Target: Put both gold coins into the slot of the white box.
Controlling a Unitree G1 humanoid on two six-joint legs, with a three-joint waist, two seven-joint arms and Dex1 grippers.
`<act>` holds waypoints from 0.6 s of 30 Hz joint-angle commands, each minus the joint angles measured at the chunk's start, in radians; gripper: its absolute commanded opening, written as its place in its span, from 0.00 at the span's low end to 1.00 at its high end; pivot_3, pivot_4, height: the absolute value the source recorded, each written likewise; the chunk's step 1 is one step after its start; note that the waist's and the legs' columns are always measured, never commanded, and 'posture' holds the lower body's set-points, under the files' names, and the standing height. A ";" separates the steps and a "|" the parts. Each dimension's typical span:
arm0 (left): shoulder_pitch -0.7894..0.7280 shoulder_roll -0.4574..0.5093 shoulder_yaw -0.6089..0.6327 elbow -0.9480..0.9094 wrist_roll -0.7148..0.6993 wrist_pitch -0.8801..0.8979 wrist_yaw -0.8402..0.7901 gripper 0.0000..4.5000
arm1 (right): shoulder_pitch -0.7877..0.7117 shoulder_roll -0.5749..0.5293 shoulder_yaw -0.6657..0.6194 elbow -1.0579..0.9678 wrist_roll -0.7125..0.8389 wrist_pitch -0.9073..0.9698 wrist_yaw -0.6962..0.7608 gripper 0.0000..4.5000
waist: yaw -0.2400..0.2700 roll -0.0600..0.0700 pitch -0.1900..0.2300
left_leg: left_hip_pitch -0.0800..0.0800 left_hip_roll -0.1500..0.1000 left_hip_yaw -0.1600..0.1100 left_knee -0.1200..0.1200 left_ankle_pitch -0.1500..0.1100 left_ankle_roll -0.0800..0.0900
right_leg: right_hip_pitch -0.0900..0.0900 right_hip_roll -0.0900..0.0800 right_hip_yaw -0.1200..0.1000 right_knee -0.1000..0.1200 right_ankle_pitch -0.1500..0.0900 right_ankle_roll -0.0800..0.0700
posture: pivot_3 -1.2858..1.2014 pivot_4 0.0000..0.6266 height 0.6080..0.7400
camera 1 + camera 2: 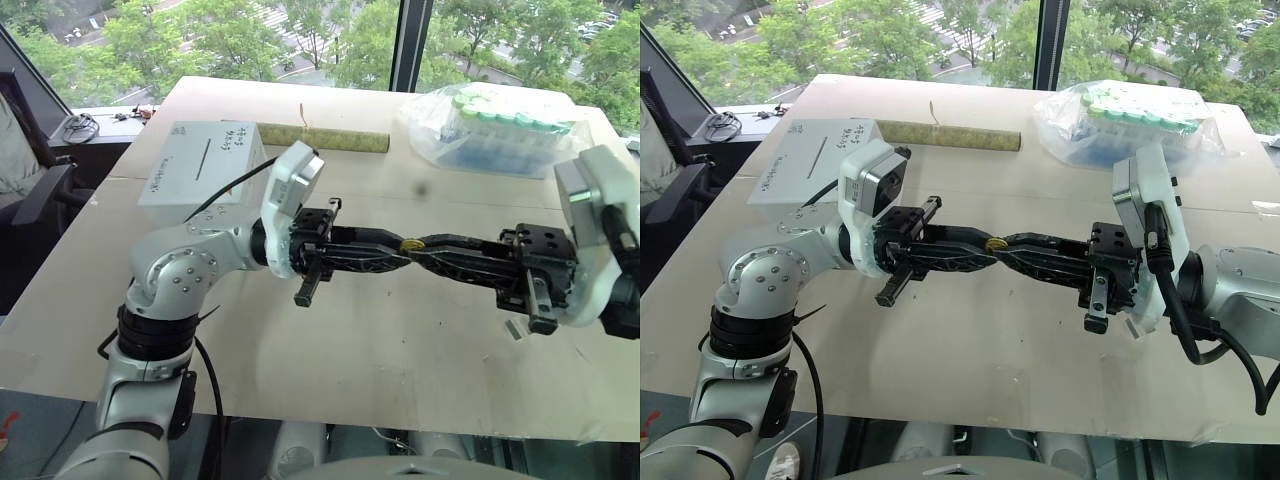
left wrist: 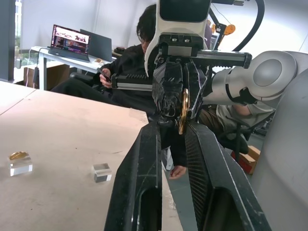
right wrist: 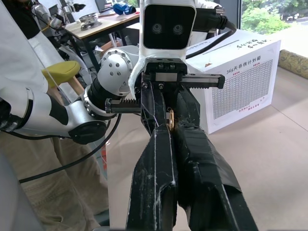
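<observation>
My two grippers meet tip to tip above the middle of the table. The right gripper (image 1: 418,246) is shut on a gold coin (image 1: 408,243), which it holds on edge by its faces (image 2: 183,110). The left gripper (image 1: 400,250) is a little open, its fingertips (image 2: 197,132) flanking the coin without pinching it. The other gold coin (image 2: 18,155) rests on a small clear block on the table. The white box (image 1: 200,165) sits at the far left, its dark slot (image 1: 203,158) facing up, with black handwriting beside it.
A clear bag of green-capped tubes (image 1: 500,125) lies at the back right. A yellow-green bar (image 1: 325,138) lies beyond the box. A second clear block (image 2: 101,172) sits on the table. A seated person (image 2: 120,67) is beside the table, and a dark chair (image 1: 30,190) stands at the left.
</observation>
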State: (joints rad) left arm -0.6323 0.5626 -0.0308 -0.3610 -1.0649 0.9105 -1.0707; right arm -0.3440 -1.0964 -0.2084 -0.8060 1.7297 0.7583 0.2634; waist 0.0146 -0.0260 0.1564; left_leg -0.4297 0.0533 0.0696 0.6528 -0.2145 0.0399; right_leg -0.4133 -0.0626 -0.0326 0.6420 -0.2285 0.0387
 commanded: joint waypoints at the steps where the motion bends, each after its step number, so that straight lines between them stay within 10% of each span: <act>1: -0.022 -0.004 0.021 -0.008 -0.024 0.003 0.010 0.17 | -0.006 -0.008 -0.017 -0.013 0.004 -0.009 0.010 0.00 | 0.000 0.000 0.000 | 0.000 0.000 0.000 0.000 0.000 0.000 | 0.000 0.000 0.000 0.000 0.000 0.000 | 0.52 0.24 1.00; 18: -0.028 -0.021 0.026 -0.002 -0.049 0.020 0.033 0.01 | 0.025 -0.009 -0.032 -0.029 -0.002 -0.011 0.023 0.00 | 0.000 0.000 0.000 | 0.000 0.000 0.000 0.000 0.000 0.000 | 0.000 0.000 0.000 0.000 0.000 0.000 | 0.52 0.24 1.00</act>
State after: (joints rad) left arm -0.6324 0.5499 -0.0309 -0.3576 -1.0943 0.9390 -1.0493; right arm -0.3233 -1.0964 -0.2171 -0.8064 1.7157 0.7511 0.2664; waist 0.0147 -0.0260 0.1564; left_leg -0.4297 0.0532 0.0696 0.6528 -0.2145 0.0399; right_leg -0.4133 -0.0626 -0.0326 0.6420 -0.2285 0.0387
